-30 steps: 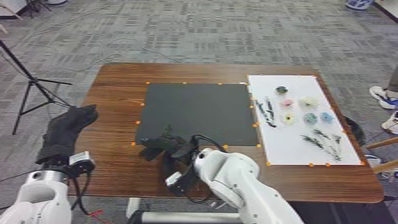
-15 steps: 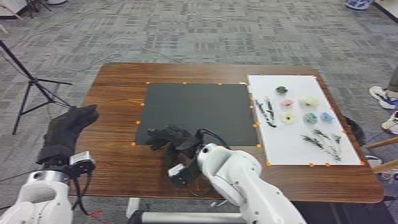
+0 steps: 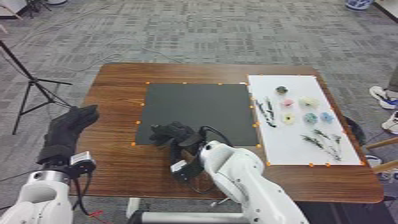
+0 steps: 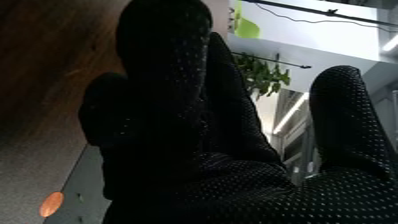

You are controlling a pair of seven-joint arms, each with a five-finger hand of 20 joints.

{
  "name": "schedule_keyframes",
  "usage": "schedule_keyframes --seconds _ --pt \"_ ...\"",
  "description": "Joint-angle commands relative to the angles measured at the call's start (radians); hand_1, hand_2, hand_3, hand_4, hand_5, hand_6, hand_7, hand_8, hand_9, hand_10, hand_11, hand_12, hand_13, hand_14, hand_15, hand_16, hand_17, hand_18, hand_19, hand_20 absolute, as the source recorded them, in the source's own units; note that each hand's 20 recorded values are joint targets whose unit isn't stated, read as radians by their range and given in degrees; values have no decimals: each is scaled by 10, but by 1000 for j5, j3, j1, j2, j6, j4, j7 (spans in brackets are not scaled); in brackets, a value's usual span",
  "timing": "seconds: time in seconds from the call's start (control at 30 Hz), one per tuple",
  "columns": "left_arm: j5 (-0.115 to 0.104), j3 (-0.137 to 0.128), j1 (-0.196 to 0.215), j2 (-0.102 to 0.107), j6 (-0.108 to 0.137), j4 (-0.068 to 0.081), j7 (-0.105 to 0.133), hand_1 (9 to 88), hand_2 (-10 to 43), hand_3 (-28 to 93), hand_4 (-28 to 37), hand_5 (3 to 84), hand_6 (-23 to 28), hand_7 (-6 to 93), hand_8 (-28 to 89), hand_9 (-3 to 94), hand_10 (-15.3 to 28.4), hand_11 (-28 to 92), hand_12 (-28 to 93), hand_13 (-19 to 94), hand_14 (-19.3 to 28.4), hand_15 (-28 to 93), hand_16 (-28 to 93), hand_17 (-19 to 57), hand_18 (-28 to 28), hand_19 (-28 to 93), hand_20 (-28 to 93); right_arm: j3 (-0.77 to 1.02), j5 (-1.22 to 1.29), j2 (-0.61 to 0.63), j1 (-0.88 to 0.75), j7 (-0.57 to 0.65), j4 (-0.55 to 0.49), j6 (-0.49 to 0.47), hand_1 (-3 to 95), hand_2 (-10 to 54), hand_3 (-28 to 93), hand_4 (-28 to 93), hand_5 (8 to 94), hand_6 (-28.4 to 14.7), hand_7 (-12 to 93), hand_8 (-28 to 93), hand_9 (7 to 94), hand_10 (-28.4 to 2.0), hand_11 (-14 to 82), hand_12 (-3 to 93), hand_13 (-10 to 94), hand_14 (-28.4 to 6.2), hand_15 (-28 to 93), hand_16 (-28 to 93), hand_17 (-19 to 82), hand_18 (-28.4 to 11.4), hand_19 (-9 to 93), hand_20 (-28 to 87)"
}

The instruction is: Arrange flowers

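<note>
1. Sprigs (image 3: 316,142), right of the black mat (image 3: 197,104): likely light, springy; best pinched mid-stem.
2. Right hand (image 3: 173,133), over the mat: fingers partly curled.
3. Left hand (image 3: 78,117), left of it: fingers extended.
4. Flowers (image 3: 310,118), right of it: likely soft, best held low.

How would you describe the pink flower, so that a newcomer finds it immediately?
On the brown table, find the white sheet at the head view's right. The pink flower lies between the dark green head and the yellow flower. Unlike the cream flower to its right, it is pink.

Left hand (image 3: 77,118) straight; right hand (image 3: 174,134) partly curled
</note>
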Motion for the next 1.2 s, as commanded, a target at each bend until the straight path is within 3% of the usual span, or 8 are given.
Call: schedule_keyframes --seconds 0.03,0.6,1.2 --pt "2 -3 10 -7 -6 -7 -12 213 129 677 -283 510 42 156 -63 472 141 213 132 354 169 194 -2 41 86 56 135 -21 15 9 -31 23 -32 -28 173 152 536 -117 582 -79 76 -70 568 -166 66 61 937 -71 461 273 626 -168 932 314" --pt "-1 9 -4 -16 -11 -2 -2 212 128 677 -283 510 43 156 -64 471 142 212 132 353 170 193 -2 41 86 55 135 -33 -197 2 -35 -56 30 -61 174 149 533 -113 583 -79 76 -71 570 -166 65 61 937 -72 461 270 626 -168 932 314" --pt "-2 12 -7 -17 -3 -3 0 212 128 677 -283 511 43 156 -64 472 142 213 132 352 169 193 -1 41 86 55 135 -25 -144 21 -7 -55 23 -55 176 147 528 -111 581 -78 77 -71 567 -165 66 62 937 -72 460 272 626 -169 932 315"
